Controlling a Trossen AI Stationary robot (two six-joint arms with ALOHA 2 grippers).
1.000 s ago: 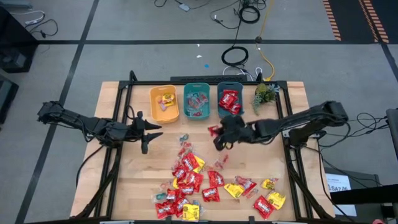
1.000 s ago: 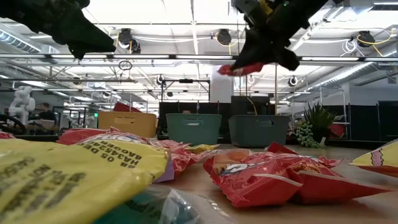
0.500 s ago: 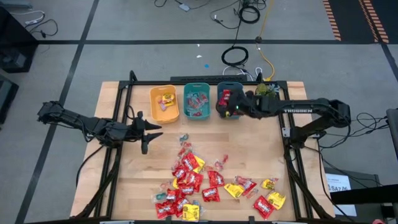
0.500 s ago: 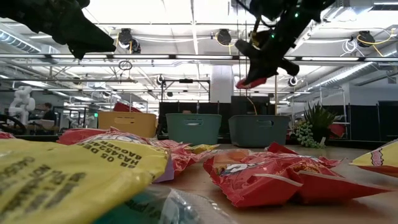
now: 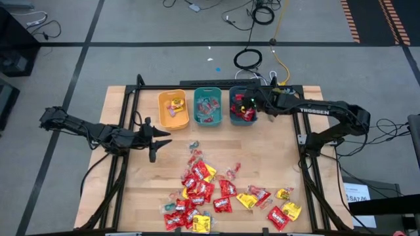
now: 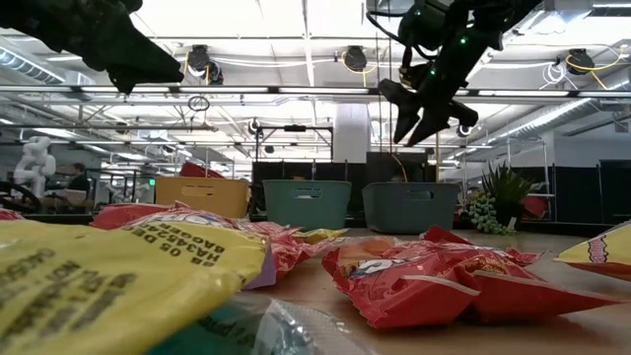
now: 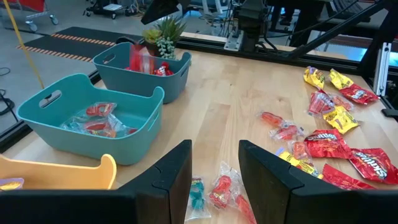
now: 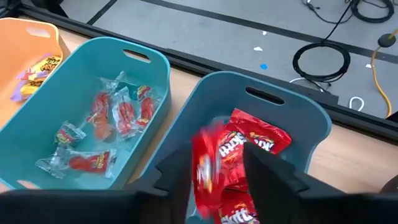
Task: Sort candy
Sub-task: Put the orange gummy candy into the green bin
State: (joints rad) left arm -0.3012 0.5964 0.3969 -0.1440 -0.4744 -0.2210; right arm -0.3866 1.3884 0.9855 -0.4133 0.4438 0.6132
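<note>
Right hand (image 6: pixel 419 118) spread above dark teal bin (image 5: pixel 242 108), red packet (image 8: pixel 208 165) blurred just below. Left hand (image 5: pixel 152 139) spread over bare desk (image 5: pixel 275 157).

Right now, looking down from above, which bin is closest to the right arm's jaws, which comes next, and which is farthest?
From the right gripper:
1. Dark teal bin, right end of the row, directly beneath the gripper.
2. Light teal bin, in the middle.
3. Yellow bin, left end, nearest the waiting left gripper.
</note>
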